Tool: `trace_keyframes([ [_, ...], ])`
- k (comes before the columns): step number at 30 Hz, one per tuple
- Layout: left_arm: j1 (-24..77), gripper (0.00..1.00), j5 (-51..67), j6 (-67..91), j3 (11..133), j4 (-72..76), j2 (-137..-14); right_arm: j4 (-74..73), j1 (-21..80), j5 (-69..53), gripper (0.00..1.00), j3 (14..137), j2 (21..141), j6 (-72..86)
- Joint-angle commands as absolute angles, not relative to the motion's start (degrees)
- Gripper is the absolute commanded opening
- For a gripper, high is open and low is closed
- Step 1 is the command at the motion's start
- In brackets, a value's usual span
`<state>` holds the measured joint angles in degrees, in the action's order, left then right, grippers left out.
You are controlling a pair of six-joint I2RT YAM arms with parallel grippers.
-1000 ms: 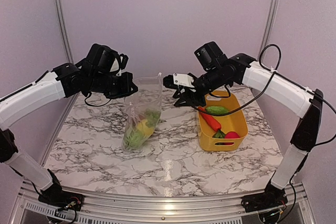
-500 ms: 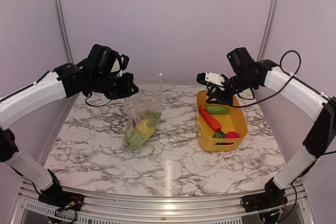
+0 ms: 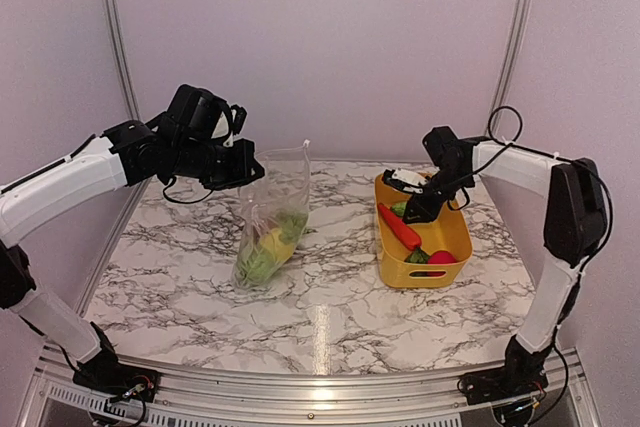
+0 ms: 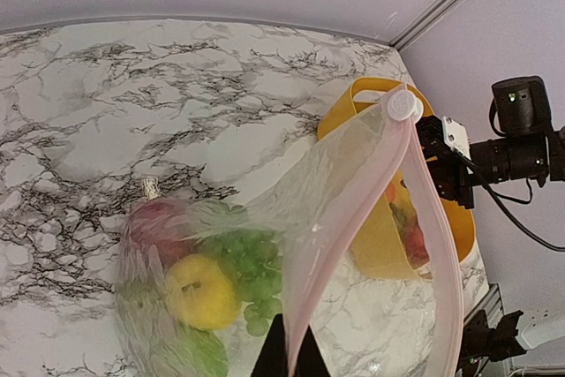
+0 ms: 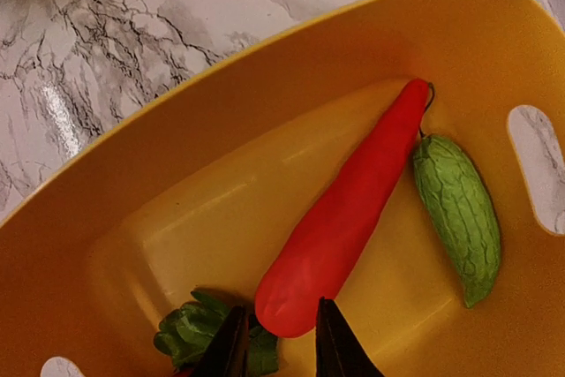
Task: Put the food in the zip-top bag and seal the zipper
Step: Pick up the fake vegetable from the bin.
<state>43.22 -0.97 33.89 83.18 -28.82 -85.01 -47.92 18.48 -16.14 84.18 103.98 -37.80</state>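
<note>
The clear zip-top bag (image 3: pixel 272 209) hangs upright over the marble table with its mouth gaping. My left gripper (image 3: pixel 243 169) is shut on the pink zipper (image 4: pixel 321 266) strip at one corner; in the left wrist view the gripper (image 4: pixel 287 355) pinches it. Inside lie a yellow lemon (image 4: pixel 201 290), green grapes (image 4: pixel 252 267) and a red apple (image 4: pixel 148 227). My right gripper (image 3: pixel 412 212) is down in the yellow basket (image 3: pixel 455 237). Its jaws (image 5: pixel 281 350) stand part open above the blunt end of the red pepper (image 5: pixel 353 209). The cucumber (image 5: pixel 457 214) lies beside the pepper.
A green leafy piece (image 5: pixel 199 333) lies by the left finger on the basket's floor (image 5: pixel 177 218), and a red piece (image 3: pixel 440 257) sits at the basket's near end. The white zipper slider (image 4: pixel 402 105) is at the bag's far corner. Walls close in behind and at both sides.
My right arm has swung right from the bag's mouth and dropped into the basket over the red pepper. The left arm and bag have not moved.
</note>
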Motion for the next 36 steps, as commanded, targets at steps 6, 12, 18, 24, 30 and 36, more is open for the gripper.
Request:
trace_keyframes([
  [6,43.0,0.0,-2.3,35.0,81.9,-31.1,-82.7,-44.0,18.5,-12.7,0.25,91.6,113.3,-28.1],
  [12,43.0,0.0,-3.4,35.5,81.7,-32.6,-81.5,-42.6,18.5,-10.4,0.33,95.8,118.8,-24.9],
  [18,43.0,0.0,-4.6,36.5,80.6,-33.1,-79.6,-41.4,18.5,-9.4,0.36,97.1,122.0,-22.4],
  [24,43.0,0.0,-5.2,37.1,80.5,-33.9,-78.7,-40.8,18.5,-8.4,0.38,98.4,124.3,-21.0],
  [30,43.0,0.0,-5.7,37.7,80.1,-33.9,-78.1,-40.8,18.5,-8.3,0.39,97.7,125.2,-20.1],
  [36,43.0,0.0,-5.7,37.4,80.6,-33.6,-78.6,-40.1,18.5,-4.5,0.41,92.9,121.4,-19.7],
])
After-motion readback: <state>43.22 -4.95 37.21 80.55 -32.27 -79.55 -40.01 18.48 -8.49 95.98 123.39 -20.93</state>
